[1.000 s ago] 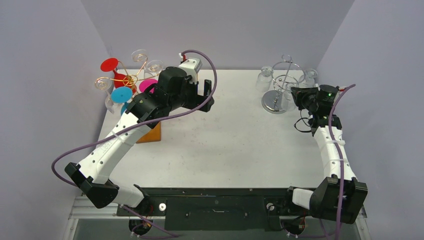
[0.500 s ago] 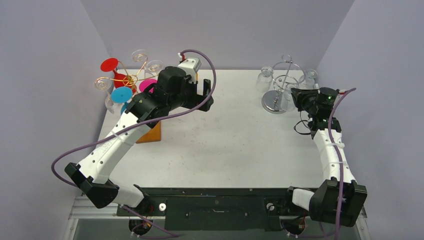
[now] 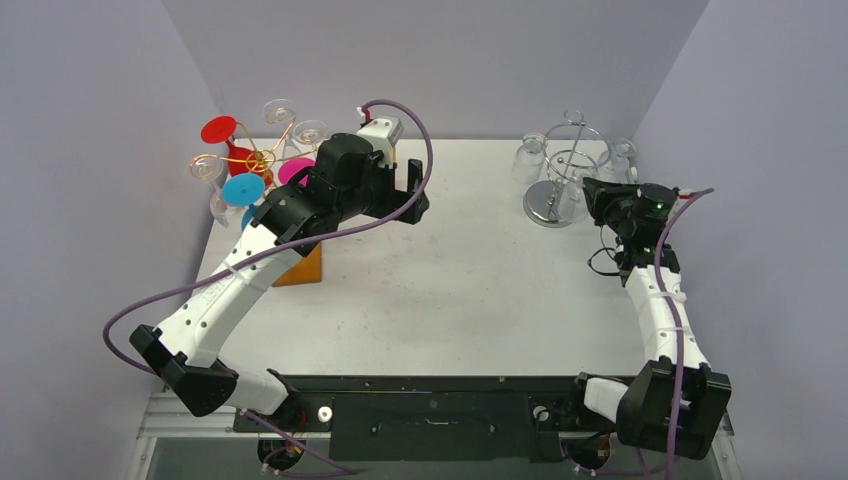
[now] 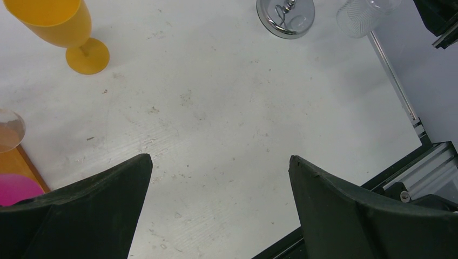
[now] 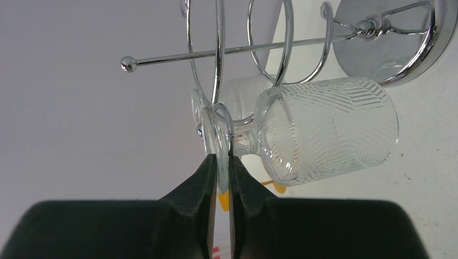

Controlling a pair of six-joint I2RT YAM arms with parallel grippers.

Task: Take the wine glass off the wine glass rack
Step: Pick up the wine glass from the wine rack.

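Observation:
The chrome wine glass rack (image 3: 549,201) stands at the table's back right, and its base also shows in the right wrist view (image 5: 402,33). A clear patterned wine glass (image 5: 329,127) hangs on the rack's wire loop, bowl toward the base. My right gripper (image 5: 222,159) is shut on the thin edge of this glass's foot, and in the top view the gripper (image 3: 596,193) sits right beside the rack. My left gripper (image 3: 415,190) is open and empty above the table's middle back, with its fingers wide apart (image 4: 220,159).
A copper rack (image 3: 257,160) with red, blue, pink and clear glasses stands at the back left on a wooden base (image 3: 302,268). A yellow goblet (image 4: 60,28) stands on the table. More clear glasses (image 3: 530,155) hang on the chrome rack.
My right wrist and forearm have shifted slightly toward the front, still gripping the glass's foot. The left arm has not moved.

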